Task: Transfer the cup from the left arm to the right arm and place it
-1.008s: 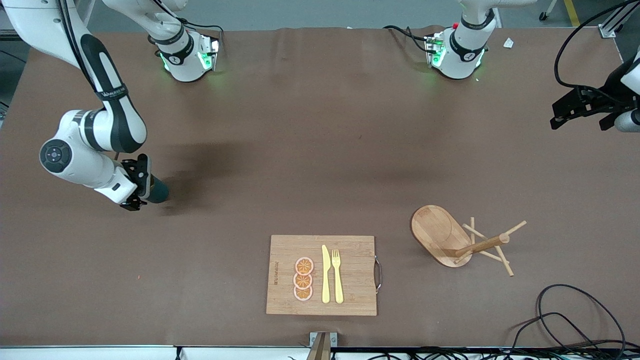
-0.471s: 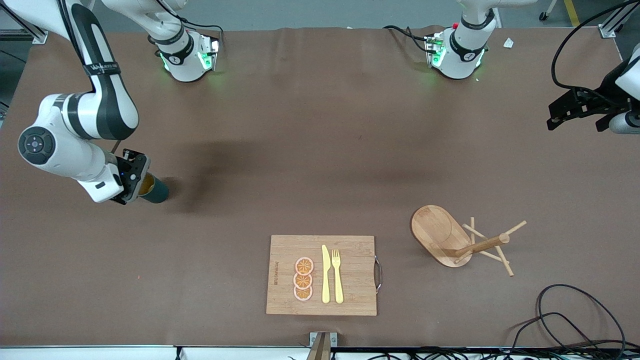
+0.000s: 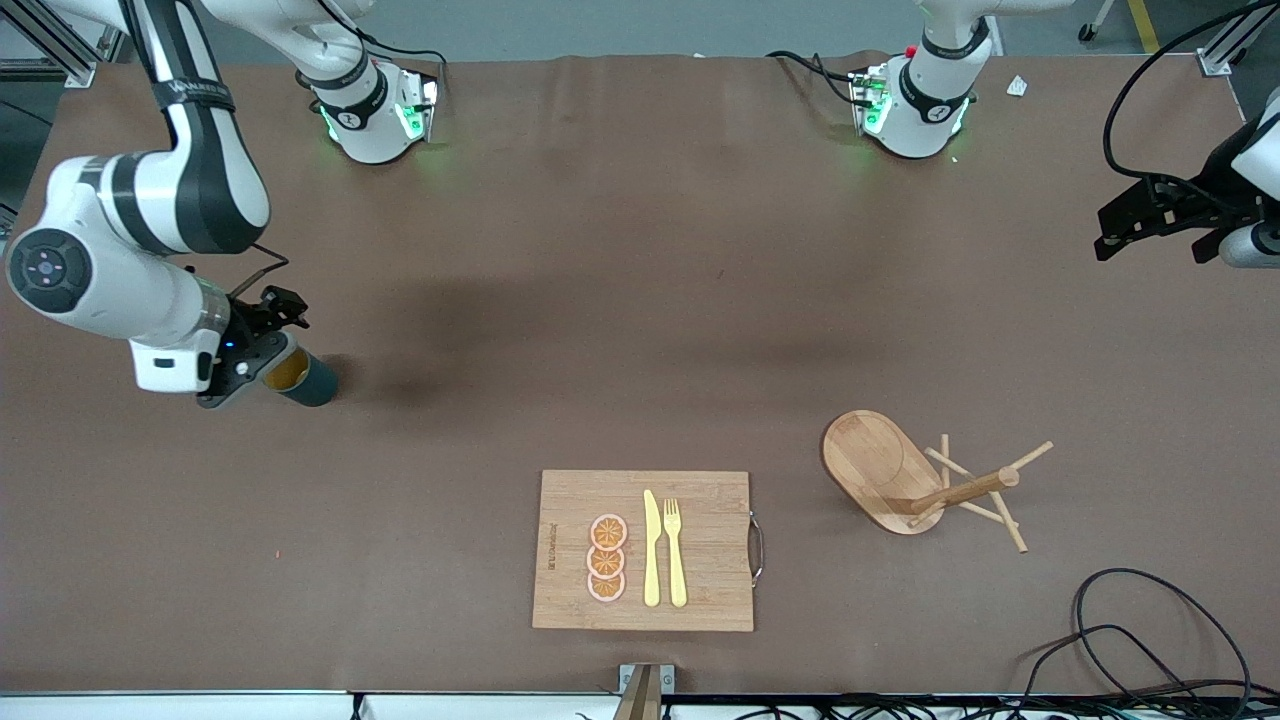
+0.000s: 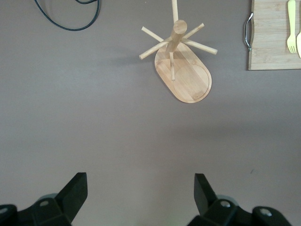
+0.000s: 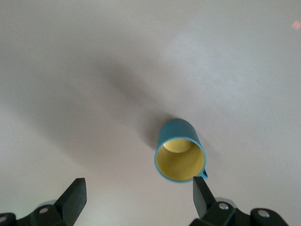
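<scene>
The dark teal cup [image 3: 303,379] with a tan-yellow inside stands upright on the table at the right arm's end. My right gripper [image 3: 254,350] is open and empty just above it and a little to one side. In the right wrist view the cup [image 5: 180,154] sits close to one fingertip [image 5: 201,190] of the right gripper [image 5: 138,200], with its handle beside that finger and nothing gripping it. My left gripper [image 3: 1126,222] waits open and empty, raised at the left arm's end of the table, and shows in the left wrist view [image 4: 140,193] over bare table.
A wooden peg rack [image 3: 905,475] stands upright toward the left arm's end, also in the left wrist view [image 4: 182,70]. A cutting board [image 3: 700,590] with orange slices, a yellow knife and a fork lies near the front camera. Black cables [image 3: 1150,640] lie at the front corner.
My right gripper has let go of the cup and risen away from it toward the table's end. The cup stays standing where it was. The left gripper has barely moved.
</scene>
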`<move>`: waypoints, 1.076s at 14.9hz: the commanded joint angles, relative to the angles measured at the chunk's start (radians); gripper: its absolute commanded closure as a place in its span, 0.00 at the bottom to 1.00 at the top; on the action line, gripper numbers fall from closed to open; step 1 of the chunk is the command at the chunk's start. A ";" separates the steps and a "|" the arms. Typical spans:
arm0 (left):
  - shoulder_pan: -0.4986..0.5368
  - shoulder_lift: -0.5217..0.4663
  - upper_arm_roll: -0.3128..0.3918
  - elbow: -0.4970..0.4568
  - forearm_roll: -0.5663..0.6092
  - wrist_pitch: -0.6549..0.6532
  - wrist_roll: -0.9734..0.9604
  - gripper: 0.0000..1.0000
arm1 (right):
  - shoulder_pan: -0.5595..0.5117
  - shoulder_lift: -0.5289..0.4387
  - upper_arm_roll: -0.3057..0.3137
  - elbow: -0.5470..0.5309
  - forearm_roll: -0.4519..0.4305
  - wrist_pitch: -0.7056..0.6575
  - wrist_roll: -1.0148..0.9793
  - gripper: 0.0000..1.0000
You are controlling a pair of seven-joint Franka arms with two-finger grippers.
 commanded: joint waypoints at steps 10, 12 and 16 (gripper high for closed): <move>0.002 0.005 0.000 0.016 -0.006 -0.009 -0.007 0.00 | -0.075 -0.005 -0.003 0.232 -0.006 -0.206 0.645 0.00; 0.000 0.005 0.000 0.015 -0.006 -0.009 -0.007 0.00 | -0.095 -0.010 -0.003 0.258 0.002 -0.203 0.645 0.00; 0.002 0.005 0.000 0.015 -0.006 -0.009 -0.005 0.00 | -0.109 -0.094 -0.005 0.252 0.005 -0.212 0.645 0.00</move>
